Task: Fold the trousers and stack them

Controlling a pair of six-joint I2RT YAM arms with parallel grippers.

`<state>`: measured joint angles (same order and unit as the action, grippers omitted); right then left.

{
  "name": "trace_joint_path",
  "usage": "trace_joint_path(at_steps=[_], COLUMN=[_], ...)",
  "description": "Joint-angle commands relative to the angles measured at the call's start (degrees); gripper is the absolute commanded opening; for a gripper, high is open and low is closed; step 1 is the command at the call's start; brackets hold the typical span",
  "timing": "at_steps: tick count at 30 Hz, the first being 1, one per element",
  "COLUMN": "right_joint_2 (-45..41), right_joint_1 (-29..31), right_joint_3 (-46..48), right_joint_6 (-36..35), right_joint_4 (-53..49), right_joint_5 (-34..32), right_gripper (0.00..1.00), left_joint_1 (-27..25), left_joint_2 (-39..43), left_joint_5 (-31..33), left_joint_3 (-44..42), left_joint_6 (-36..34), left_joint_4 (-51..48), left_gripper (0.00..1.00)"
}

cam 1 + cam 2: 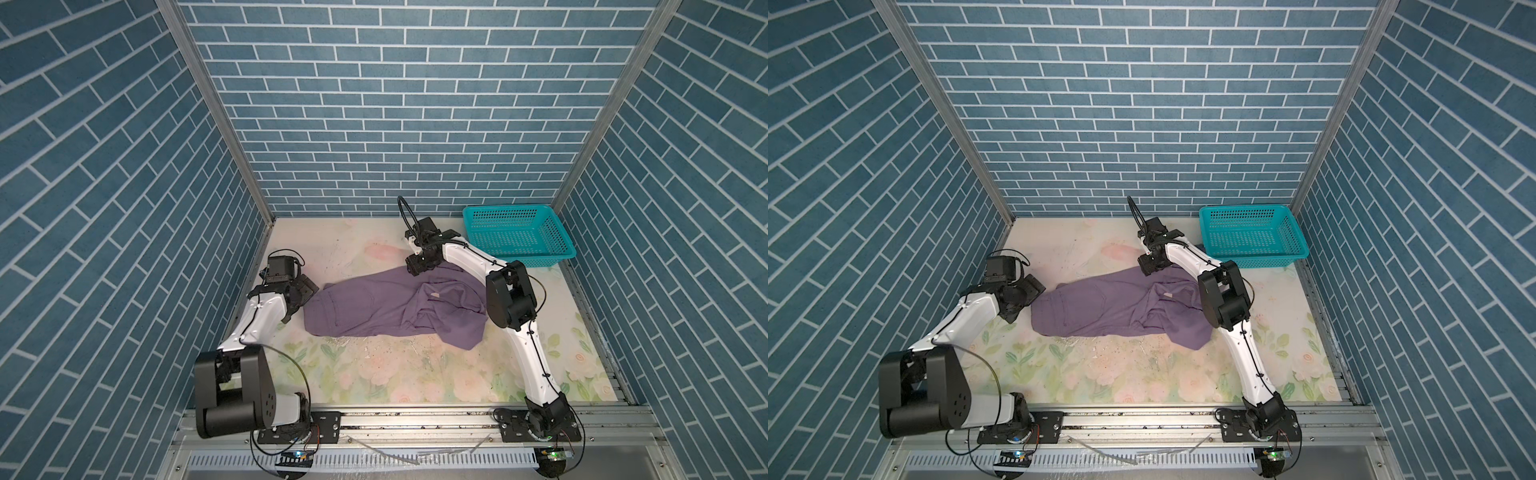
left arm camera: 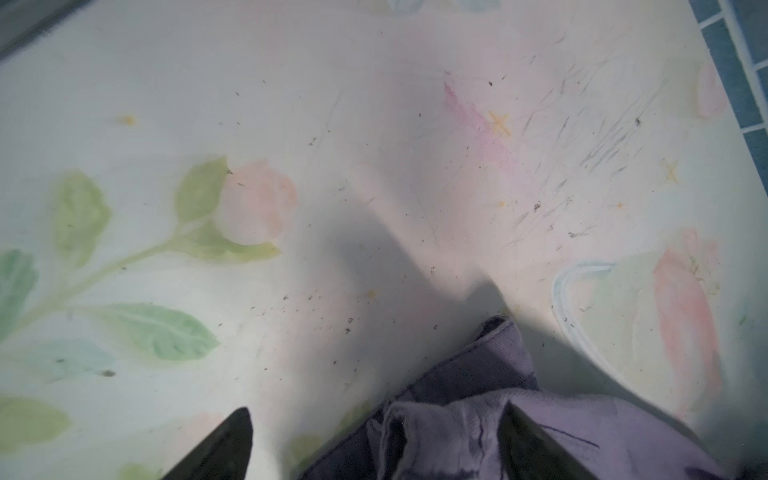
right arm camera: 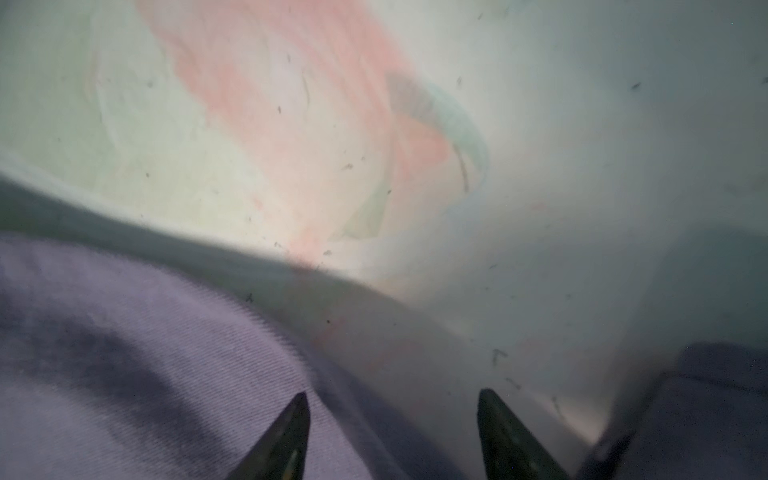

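Trousers lie crumpled at the middle of the bench. Left pincer gapes wide at their end toward the bench's left edge. The right pincer is half-open over their far edge. Neither grips cloth; both seem poised to spread them.

The trousers are soft, matte purple twill cloth. The basket is perforated teal plastic. The tabletop is smooth, floral-printed and scuffed.
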<state>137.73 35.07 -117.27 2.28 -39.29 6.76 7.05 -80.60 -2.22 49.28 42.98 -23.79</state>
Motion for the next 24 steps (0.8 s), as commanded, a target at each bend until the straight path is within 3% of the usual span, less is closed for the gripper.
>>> trace_joint_path(at_steps=[1,3,7,9,13,17,20,24], right_joint_2=[0.34,0.17,-1.42,-3.78,-11.45,-25.05,-36.48,-49.52], right_joint_1=[0.27,-0.07,-0.66,-0.88,-1.39,-1.41,-0.06,6.45], right_joint_3=[-1.80,-1.80,-1.84,-1.86,-0.34,7.83,18.63,35.71], right_joint_6=[-2.13,-1.52,-1.12,-1.14,-0.84,1.66,4.01,6.05], right_joint_4=[-2.61,-2.63,-2.55,-2.46,-1.44,3.40,7.56,9.38], right_joint_5=[3.70,5.01,4.30,2.78,0.24,0.53,-0.04,-6.59], right_gripper=[0.49,0.34,0.00,0.00,0.00,0.00,0.00,0.00], left_joint_1=[-0.67,-1.18,-1.65,-1.60,-1.61,-1.60,-1.59,-1.51], left_joint_2=[-2.92,-4.80,-6.57,-6.72,-3.79,3.63,10.15,19.85], left_joint_5=[-2.83,-3.75,-4.52,-4.45,-3.92,-0.91,1.76,3.86], left_joint_3=[1.09,1.17,2.61,5.86,13.15,16.77,14.97,5.87], left_joint_6=[0.94,1.42,2.12,1.72,0.61,-0.47,-1.12,0.31], left_joint_4=[4.63,5.54,5.64,3.57,-0.65,-4.92,-7.73,-10.00], left_gripper=[0.77,0.61,0.15,0.02,0.00,0.00,0.00,0.00])
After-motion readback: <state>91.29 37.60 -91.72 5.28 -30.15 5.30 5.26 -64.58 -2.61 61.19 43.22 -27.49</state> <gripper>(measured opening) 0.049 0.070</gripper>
